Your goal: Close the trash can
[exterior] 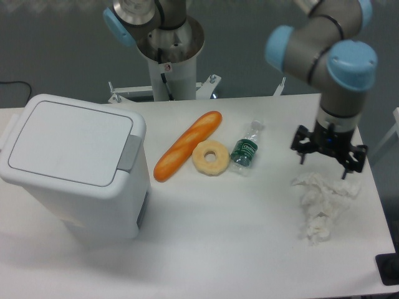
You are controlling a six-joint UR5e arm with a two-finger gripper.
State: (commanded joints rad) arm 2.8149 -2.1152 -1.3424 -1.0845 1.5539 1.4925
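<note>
The trash can [75, 168] is a big white boxy bin at the left of the table. Its flat lid [68, 142] lies down flat on the body, and the grey front latch [129, 153] faces right. My gripper [325, 163] hangs far off at the right side of the table, high above the crumpled white tissue [323, 202]. Its black fingers are spread apart and point downward with nothing between them. A wide stretch of table separates it from the bin.
A baguette [187, 145], a pale ring-shaped bun [211, 157] and a small green-labelled plastic bottle [245, 149] lie in a row mid-table. The robot's base pedestal [169, 56] stands behind the table's far edge.
</note>
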